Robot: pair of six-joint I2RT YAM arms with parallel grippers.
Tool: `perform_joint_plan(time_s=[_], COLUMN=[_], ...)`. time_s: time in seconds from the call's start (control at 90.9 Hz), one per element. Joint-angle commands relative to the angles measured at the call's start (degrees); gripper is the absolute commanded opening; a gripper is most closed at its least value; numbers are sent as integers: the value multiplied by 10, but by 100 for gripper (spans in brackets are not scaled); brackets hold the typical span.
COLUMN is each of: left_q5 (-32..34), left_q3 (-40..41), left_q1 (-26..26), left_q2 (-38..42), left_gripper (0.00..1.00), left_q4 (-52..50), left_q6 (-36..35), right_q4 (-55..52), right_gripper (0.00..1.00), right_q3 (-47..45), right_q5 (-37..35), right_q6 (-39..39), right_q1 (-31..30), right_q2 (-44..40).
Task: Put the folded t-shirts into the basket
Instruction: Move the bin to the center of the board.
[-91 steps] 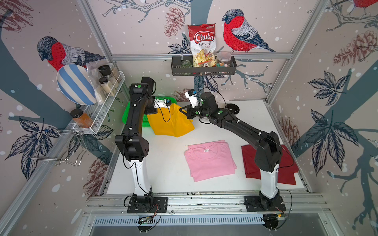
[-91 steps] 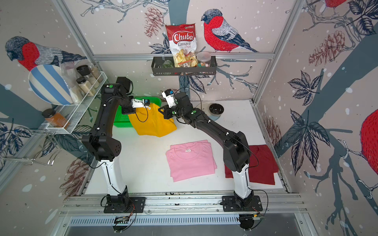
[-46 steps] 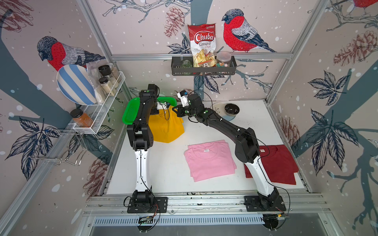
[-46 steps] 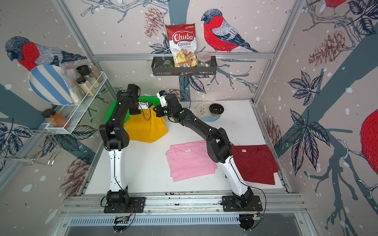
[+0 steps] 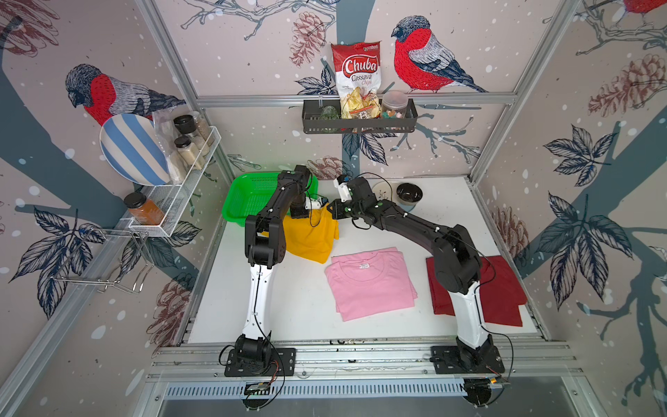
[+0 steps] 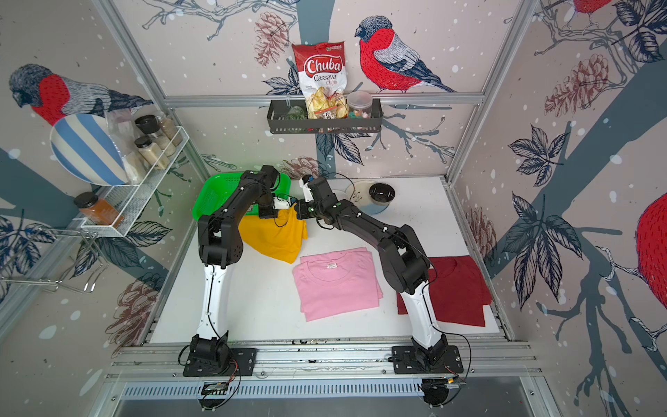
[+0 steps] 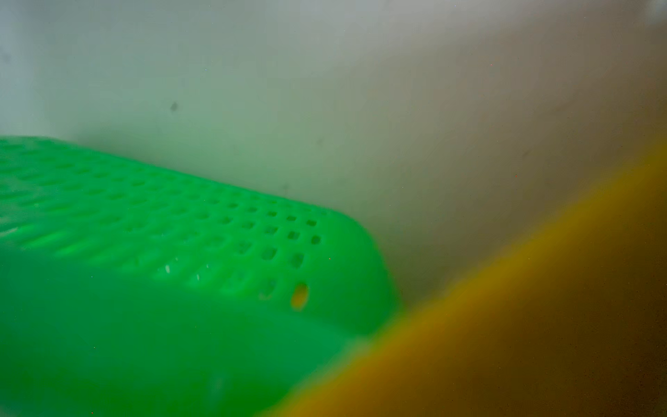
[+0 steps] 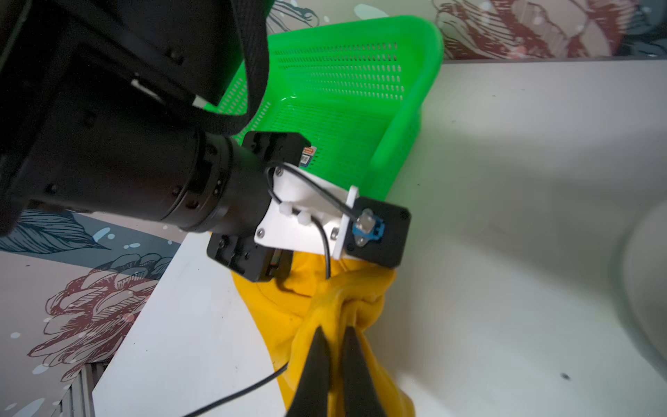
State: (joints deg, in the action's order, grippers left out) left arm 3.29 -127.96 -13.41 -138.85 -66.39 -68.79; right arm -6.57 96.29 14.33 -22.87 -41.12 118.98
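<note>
Both grippers hold up the mustard yellow t-shirt (image 5: 310, 238) (image 6: 278, 234) by its far edge, just in front of the green basket (image 5: 249, 195) (image 6: 213, 195). My left gripper (image 5: 305, 216) (image 6: 269, 216) is shut on that edge. In the right wrist view my right gripper (image 8: 335, 332) is shut on bunched yellow cloth (image 8: 274, 310), with the basket's rim (image 8: 429, 72) beyond. The left wrist view shows only the blurred basket wall (image 7: 180, 234) and yellow cloth (image 7: 541, 325). The pink t-shirt (image 5: 371, 281) lies flat mid-table. The dark red t-shirt (image 5: 505, 289) lies at the right, partly behind my right arm.
A black bowl (image 5: 409, 193) and a pale plate (image 5: 384, 187) sit at the back of the table, right of my right gripper. A white mesh rack (image 5: 173, 191) with jars hangs on the left wall. A black wire rack (image 5: 359, 121) hangs on the back wall.
Both grippers, still shut on the yellow shirt, have shifted a little toward the table's front and right. More of the basket shows now.
</note>
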Motion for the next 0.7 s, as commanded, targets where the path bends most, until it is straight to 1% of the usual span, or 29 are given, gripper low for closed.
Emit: perform_joint_plan(time_s=[0.0,0.055,0.088,0.209,0.319,0.429,0.484,0.572,0.693], left_q5=[16,14,1,-121,-169,-232,-239,-220,-239], left_q3=[23,21,14,-34,-30,-34,-47,-64,-86], left_q1=[-42,-54,-60,-80,-111,-120,-120,-114,-83], left_q2=[10,16,19,19,21,21,21,34,74], left_gripper=[0,0,0,0,0,0,0,0,0], left_q4=[-16,-27,-36,-109,-138,-151,-159,-164,-168], left_q6=[28,43,59,126,158,191,196,199,207], right_q4=[25,27,26,16,10,-2,-12,-31,-54], right_gripper=[0,0,0,0,0,0,0,0,0], right_q3=[-71,-107,-125,-181,-226,-247,-244,-220,-171], right_q5=[-22,-22,-23,-33,-40,-42,-31,-16,-5], right_q6=[-3,0,2,14,26,40,50,66,88], right_q1=[17,26,32,50,65,73,70,54,15], right_q2=[-53,-81,-97,-151,-203,-247,-262,-272,-273])
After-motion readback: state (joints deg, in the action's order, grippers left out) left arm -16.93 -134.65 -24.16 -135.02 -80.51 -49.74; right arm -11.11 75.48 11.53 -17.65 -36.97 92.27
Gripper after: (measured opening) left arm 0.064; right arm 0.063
